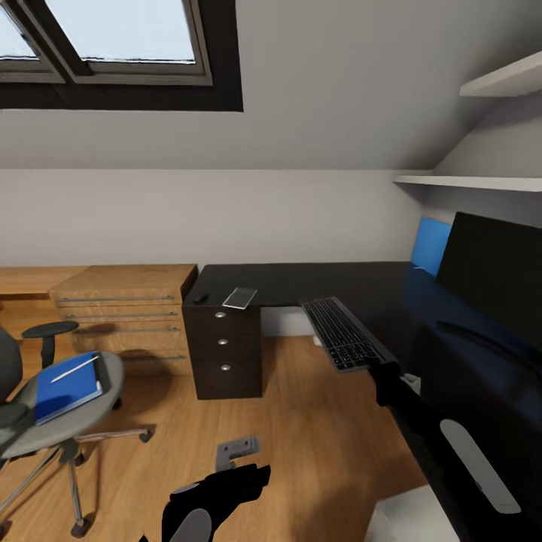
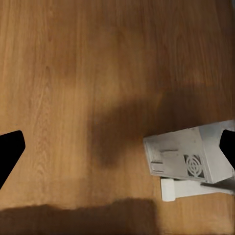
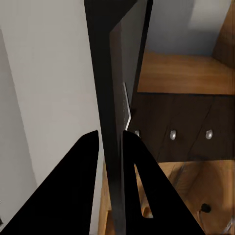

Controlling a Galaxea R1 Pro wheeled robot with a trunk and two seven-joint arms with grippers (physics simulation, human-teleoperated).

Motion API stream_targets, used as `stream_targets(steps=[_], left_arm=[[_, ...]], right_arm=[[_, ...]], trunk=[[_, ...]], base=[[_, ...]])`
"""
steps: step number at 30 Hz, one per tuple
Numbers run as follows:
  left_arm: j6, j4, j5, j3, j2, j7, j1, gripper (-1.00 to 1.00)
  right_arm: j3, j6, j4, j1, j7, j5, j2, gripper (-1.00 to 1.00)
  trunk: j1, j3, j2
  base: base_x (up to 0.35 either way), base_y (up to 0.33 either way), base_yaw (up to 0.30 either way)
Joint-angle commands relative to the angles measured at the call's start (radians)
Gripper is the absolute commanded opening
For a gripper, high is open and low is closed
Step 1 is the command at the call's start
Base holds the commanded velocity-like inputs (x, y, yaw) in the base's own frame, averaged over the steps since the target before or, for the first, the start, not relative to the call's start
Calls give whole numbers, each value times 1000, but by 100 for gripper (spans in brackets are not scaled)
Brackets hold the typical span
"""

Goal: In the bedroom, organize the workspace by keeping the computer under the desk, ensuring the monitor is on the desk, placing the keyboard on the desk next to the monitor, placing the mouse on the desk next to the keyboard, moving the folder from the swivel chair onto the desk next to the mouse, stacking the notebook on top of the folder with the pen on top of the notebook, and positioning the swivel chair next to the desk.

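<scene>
My right gripper (image 1: 380,370) is shut on the near end of the black keyboard (image 1: 340,331), which juts out past the edge of the black desk (image 1: 286,280). In the right wrist view the keyboard (image 3: 111,98) stands edge-on between the fingers (image 3: 90,147). The black monitor (image 1: 493,282) stands on the desk at the right. A small dark mouse (image 1: 200,298) and a flat grey notebook (image 1: 239,297) lie on the desk's left end. The blue folder (image 1: 66,390) with a thin white pen (image 1: 75,369) rests on the swivel chair (image 1: 71,425). My left gripper (image 1: 218,493) hangs open over the floor near the grey computer (image 2: 188,159).
A dark drawer unit (image 1: 223,350) stands under the desk's left end, beside a wooden dresser (image 1: 124,309). A blue panel (image 1: 430,245) leans behind the monitor. Shelves (image 1: 482,181) hang above the desk at the right. Wooden floor (image 1: 316,429) lies between the chair and the desk.
</scene>
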Motion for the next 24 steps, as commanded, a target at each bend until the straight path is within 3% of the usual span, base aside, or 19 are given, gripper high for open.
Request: stream_targets(steps=[1,15,24], left_arm=[[0,-2,8,-2,1,10,-1,100],[0,-2,8,-2,1,9,-1,100],[-1,-2,8,-3,1,8,-1,100]], right_arm=[[1,-1,-1,-1,-2,-11,-1,-100],[-3,-1,0,-1,-2,-12,2,-100],[-29,-1,2,-1,-2,-11,2,-100]], trunk=[[-1,-1,-1],[-1,-1,-1],[-1,-1,-1]], base=[[-291,-204,0],[-286,-210,0],[-224,-269,0]])
